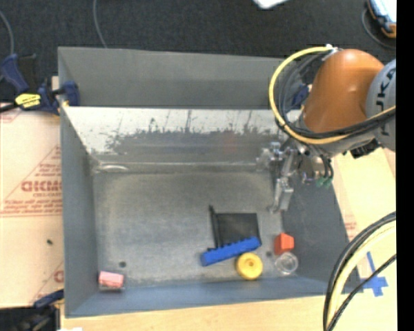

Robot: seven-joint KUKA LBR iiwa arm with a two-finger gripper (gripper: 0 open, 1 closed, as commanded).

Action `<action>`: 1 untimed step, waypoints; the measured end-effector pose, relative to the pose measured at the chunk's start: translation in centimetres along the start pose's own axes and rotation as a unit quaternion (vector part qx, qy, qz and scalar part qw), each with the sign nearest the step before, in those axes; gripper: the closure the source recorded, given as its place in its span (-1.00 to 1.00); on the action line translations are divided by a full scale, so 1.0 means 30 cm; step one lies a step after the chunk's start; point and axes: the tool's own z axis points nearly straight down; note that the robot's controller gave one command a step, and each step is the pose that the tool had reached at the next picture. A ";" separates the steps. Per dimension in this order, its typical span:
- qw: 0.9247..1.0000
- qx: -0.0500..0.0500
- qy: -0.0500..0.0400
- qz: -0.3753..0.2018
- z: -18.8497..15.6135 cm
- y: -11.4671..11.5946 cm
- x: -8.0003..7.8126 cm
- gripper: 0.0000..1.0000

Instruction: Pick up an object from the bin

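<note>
1. Orange block [283, 242], small and squarish, lies on the bin's [172, 74] floor near the right wall and toward the near edge. Of all the loose things it is the one closest to the pincer [281, 200].
2. Just beside it lie a small clear round piece [285, 263], a yellow round piece [249, 265], a blue toothed bar [229, 252] and a flat black square [236, 226]. The bar rests against the square's near edge. A pink block [111, 279] sits well apart in the near left corner.
3. The pincer hangs inside the bin on the right, above the floor and a little farther back than the orange block. It touches none of the things.
4. Whether the pincer is open or shut I cannot tell, and I see nothing held in it.
5. Judged from this, the step in hand is the approach. The arm is in the bin, no thing is gripped, and the pick itself is not yet done.
6. If the orange block is the aim, the next move calls for a short shift toward the near edge and then a descent to the floor.
7. The block sits apart from the right wall, but the clear piece is close on its near side. The descent would therefore need to come down squarely over the block so that its neighbours are not nudged.
</note>
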 end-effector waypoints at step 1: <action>1.000 0.001 -0.004 -0.001 -0.017 0.001 -0.005 -1.00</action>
